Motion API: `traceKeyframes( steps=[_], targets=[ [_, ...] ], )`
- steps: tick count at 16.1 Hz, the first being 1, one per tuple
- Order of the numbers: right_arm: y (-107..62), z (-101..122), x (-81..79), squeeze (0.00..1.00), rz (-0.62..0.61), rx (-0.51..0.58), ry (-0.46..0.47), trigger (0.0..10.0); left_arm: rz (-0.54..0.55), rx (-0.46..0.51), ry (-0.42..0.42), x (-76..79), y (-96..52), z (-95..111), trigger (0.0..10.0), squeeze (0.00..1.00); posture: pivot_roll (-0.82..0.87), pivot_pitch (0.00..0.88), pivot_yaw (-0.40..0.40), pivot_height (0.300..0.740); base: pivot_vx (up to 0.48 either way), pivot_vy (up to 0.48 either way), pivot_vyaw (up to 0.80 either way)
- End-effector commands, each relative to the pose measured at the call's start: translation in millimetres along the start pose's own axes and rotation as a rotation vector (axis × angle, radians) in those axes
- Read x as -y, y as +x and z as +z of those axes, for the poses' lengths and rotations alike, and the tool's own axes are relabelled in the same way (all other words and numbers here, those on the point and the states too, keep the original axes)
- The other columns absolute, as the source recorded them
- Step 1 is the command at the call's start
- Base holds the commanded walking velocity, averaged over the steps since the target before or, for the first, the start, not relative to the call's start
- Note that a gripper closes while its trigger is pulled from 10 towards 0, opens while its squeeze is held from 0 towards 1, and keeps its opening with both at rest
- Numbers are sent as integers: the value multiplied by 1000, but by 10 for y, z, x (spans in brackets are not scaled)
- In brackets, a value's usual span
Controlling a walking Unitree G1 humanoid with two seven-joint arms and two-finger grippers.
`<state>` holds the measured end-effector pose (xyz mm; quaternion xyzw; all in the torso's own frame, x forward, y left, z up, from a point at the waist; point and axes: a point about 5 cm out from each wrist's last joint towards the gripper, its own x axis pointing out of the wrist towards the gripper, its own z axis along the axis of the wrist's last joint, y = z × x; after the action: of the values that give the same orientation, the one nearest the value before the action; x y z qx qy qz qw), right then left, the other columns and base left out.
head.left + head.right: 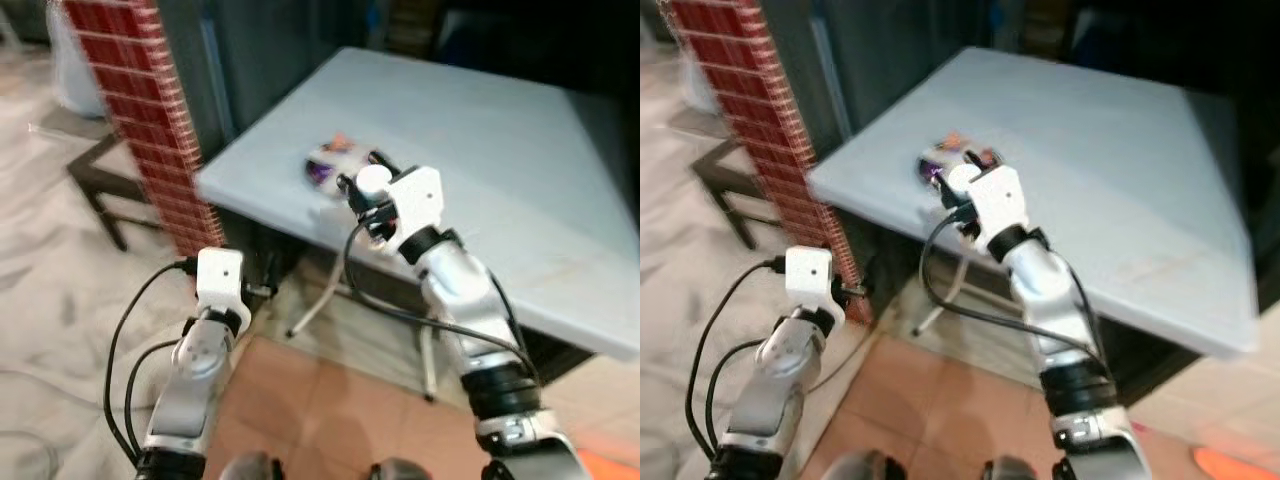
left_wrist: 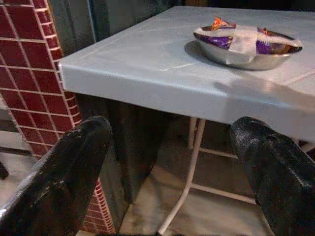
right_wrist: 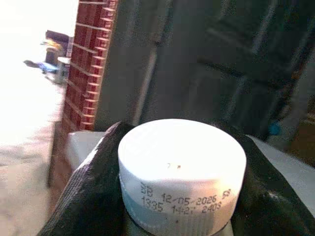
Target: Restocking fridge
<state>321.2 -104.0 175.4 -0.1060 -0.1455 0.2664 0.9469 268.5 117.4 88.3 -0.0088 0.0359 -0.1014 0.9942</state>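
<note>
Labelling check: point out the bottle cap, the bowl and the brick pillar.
bottle cap (image 3: pixel 181 155): right wrist view, middle of its white top.
bowl (image 2: pixel 246 60): left wrist view, bare steel wall below the snack packets.
brick pillar (image 1: pixel 140 110): left eye view, middle of its red tiled face.

White cap (image 3: pixel 182 172): "12/05/2026", "1335 14:2: 2403"

Pale blue tabletop (image 1: pixel 500 150) on white metal legs (image 2: pixel 189 167), red-tiled pillar (image 1: pixel 140 110) at its left corner, dark low bench (image 1: pixel 100 180) beyond, marbled pale floor (image 1: pixel 50 300), terracotta tiles (image 1: pixel 320 410) nearer, dark doors (image 3: pixel 221 73) behind.
</note>
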Motion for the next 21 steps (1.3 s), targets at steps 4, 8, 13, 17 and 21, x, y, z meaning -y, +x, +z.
traceKeyframes(
  steps=[4,8,13,17,21],
  targets=[
    [-3,-26,-24,0,120,-37,-10,10000,31,-5,20,-68,-28,-21,10000,0,18,0,59,740,0,0,0],
    [-62,-53,-391,0,229,-10,26,10000,111,-19,35,-97,-59,-62,10000,0,47,0,22,740,0,0,200],
    [-263,-152,-594,0,-73,-31,99,10000,106,-25,18,-96,-95,-64,10000,0,51,0,43,740,0,0,800],
    [-333,-237,-308,0,-158,-72,58,10000,70,-38,22,-58,-66,-76,10000,0,27,0,52,740,-130,0,567],
    [-213,-224,-174,0,-199,-67,83,10000,74,-34,22,-40,-35,-68,10000,0,32,0,41,740,-274,0,0]
  ],
)
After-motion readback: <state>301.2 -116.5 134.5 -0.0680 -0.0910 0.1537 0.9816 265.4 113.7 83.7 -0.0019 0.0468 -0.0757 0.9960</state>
